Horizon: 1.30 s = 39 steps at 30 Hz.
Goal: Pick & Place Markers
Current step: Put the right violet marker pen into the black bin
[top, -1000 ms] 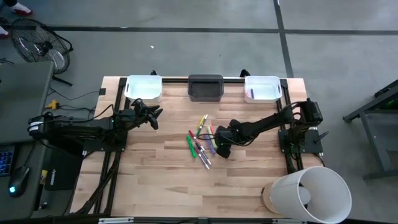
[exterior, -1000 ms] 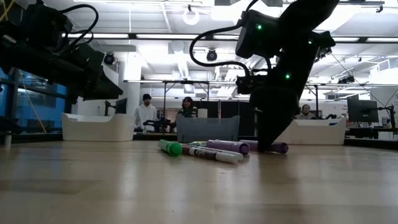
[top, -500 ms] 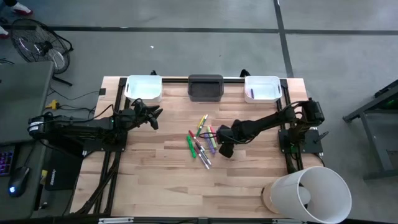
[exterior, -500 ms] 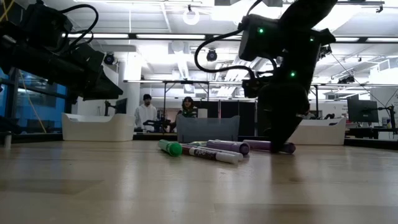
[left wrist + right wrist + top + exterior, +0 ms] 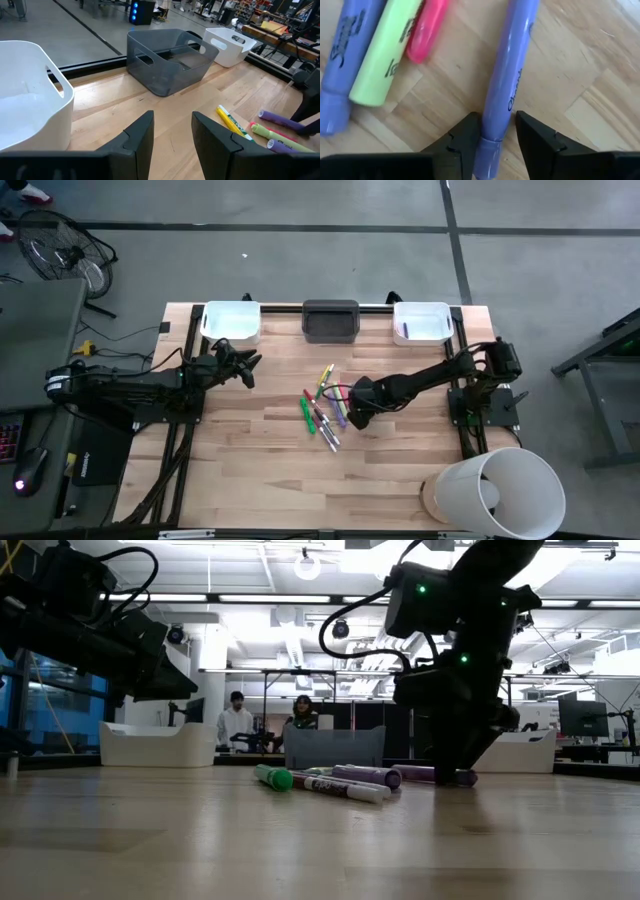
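Note:
Several markers (image 5: pixel 325 405) lie in a loose heap at the table's middle: green, yellow, pink, purple and white ones (image 5: pixel 340 780). My right gripper (image 5: pixel 353 417) is down at the heap's right side and open. In its wrist view the fingers stand on either side of a purple marker (image 5: pixel 507 85), with a yellow-green, a pink and another purple marker beside it. My left gripper (image 5: pixel 240 365) hangs open above the table's left part, near the left white bin (image 5: pixel 25 100). My right gripper comes from above, pointing down, with a finger (image 5: pixel 467 137) on each side of the purple marker's cap end (image 5: pixel 490 142), across its length. Whether the fingers touch it I cannot tell. The marker lies flat on the table.
Three bins stand along the far edge: white (image 5: pixel 232 322), grey (image 5: pixel 330 320) and white (image 5: pixel 422 322), the last holding a purple marker (image 5: pixel 404 331). A white cylinder (image 5: pixel 495 490) sits off the near right corner. People stand in the room behind (image 5: pixel 236 720).
My right gripper stayed low at the right side of the marker heap, shifted slightly and turned about its wrist. The purple marker under it slid a little toward the table's right.

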Tool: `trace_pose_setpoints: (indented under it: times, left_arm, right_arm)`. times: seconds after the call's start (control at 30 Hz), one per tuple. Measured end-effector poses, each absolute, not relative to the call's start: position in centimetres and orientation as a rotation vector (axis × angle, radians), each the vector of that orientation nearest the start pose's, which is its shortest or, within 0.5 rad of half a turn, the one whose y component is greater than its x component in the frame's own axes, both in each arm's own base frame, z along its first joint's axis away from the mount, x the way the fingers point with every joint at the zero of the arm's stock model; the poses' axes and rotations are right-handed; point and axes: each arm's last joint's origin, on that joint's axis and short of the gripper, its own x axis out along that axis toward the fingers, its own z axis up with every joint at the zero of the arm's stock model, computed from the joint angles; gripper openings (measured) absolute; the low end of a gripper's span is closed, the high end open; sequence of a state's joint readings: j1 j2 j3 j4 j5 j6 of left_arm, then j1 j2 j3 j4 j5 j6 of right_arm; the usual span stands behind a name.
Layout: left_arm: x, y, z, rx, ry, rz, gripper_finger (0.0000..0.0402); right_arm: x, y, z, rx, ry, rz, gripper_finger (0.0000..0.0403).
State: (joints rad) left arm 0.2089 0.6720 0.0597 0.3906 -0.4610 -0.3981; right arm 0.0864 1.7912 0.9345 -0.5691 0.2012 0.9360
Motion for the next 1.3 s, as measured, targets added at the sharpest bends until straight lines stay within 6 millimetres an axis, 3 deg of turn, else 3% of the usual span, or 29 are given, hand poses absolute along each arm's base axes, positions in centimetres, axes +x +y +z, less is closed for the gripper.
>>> trace_pose_setpoints:
  times: [0.47,0.7,1.3]
  left_arm:
    - [13.4,4.2,15.6,-0.353,0.088,0.702,0.0131]
    - [13.4,4.2,15.6,-0.353,0.088,0.702,0.0131]
    - [13.4,4.2,15.6,-0.353,0.089,0.702,0.0131]
  right_arm:
    - [29.9,1.9,12.0,0.526,1.19,-0.74,0.0065]
    - [30.0,1.9,12.2,0.507,1.189,-0.715,0.0071]
    - [29.0,1.0,17.8,0.446,0.987,-0.691,0.0065]
